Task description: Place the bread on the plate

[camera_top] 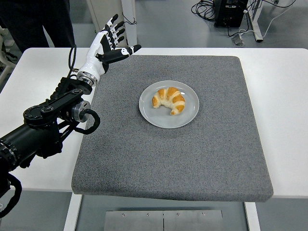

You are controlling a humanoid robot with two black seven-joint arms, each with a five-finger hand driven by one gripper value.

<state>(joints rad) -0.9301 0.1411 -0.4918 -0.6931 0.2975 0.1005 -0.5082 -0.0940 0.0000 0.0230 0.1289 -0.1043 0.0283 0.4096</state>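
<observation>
A golden croissant [169, 100] lies on a round grey plate [188, 115] in the middle of the dark grey mat [183, 154]. My left hand [109, 44] is white with black fingertips. It is raised over the mat's far left corner, well to the left of the plate, with fingers spread and holding nothing. The black left arm [53, 115] comes in from the left edge. My right arm is out of view.
The mat covers most of the white table [284, 96]. A person in dark clothes [38, 21] stands at the top left behind the table. Cables and a black box [230, 10] lie on the floor at the top right.
</observation>
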